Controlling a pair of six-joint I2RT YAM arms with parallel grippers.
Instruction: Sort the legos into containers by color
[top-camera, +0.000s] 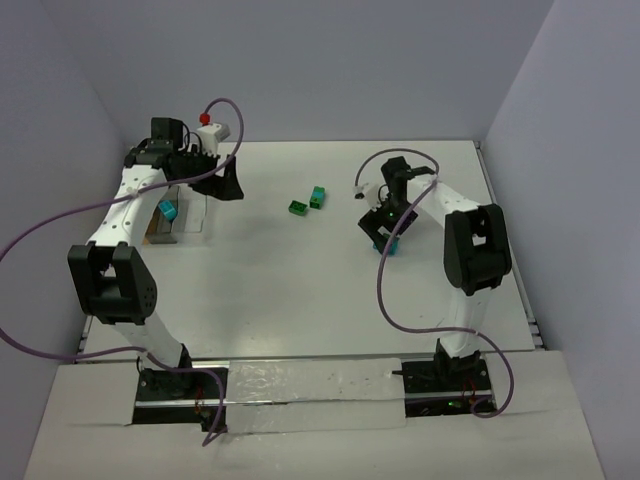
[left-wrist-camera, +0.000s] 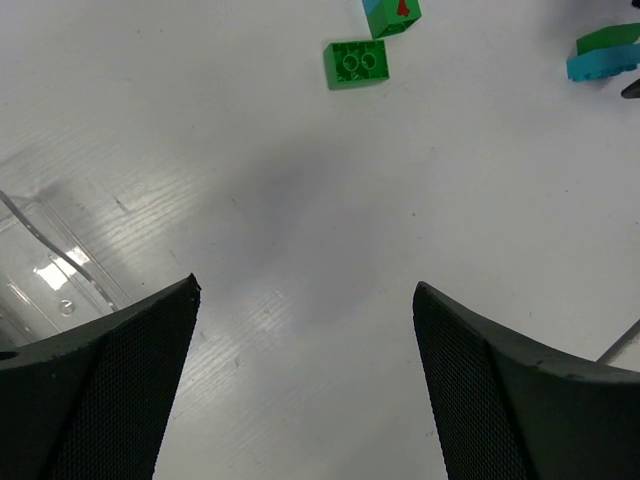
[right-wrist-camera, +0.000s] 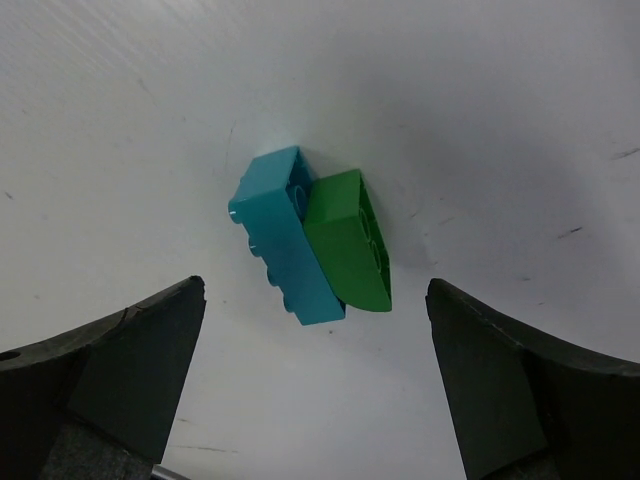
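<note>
A teal brick (right-wrist-camera: 281, 248) and a green curved piece (right-wrist-camera: 350, 243) lie joined together on the white table. My right gripper (right-wrist-camera: 316, 287) hangs open over them, a finger on either side, touching neither. In the top view that gripper (top-camera: 384, 232) is right of centre, with the teal brick (top-camera: 392, 247) just below it. My left gripper (left-wrist-camera: 305, 286) is open and empty over bare table, beside the clear container (left-wrist-camera: 45, 250). The containers (top-camera: 178, 215) stand at the far left, with a teal lego (top-camera: 167, 210) there. A green brick (left-wrist-camera: 355, 63) and a green-and-teal piece (left-wrist-camera: 392, 14) lie mid-table.
The left arm (top-camera: 120, 215) reaches back along the left wall. Purple cables loop off both arms; the right one's cable (top-camera: 383, 290) trails down the table. A white box with a red knob (top-camera: 210, 128) sits on the left gripper.
</note>
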